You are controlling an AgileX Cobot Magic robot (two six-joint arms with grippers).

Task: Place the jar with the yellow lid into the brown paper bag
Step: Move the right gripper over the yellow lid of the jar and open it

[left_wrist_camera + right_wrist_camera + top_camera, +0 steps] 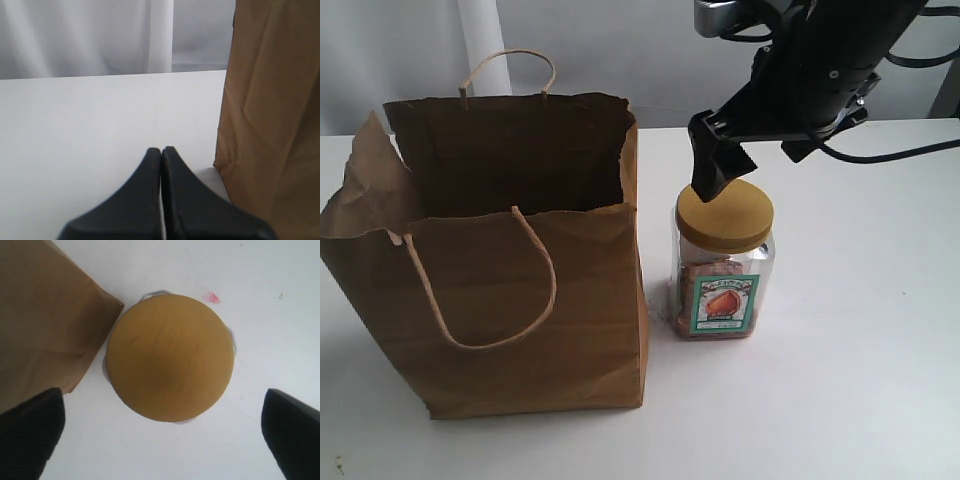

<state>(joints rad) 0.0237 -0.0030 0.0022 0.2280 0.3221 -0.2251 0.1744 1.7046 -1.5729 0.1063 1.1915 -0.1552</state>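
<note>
The yellow-lidded jar [723,285] stands upright on the white table, just right of the brown paper bag [520,300], which stands open with its ragged rim up. My right gripper [750,165] hovers just above the jar's lid [170,357], open wide, one dark finger [30,432] near the bag [45,315] and the other on the far side of the jar. Nothing is between them. My left gripper [161,150] is shut and empty, low over the table beside a side of the bag [275,125]; it is out of the exterior view.
The white table [860,330] extends right of the jar and in front of it. A pale curtain [85,35] hangs behind the table. A small red mark [213,297] lies on the table near the jar.
</note>
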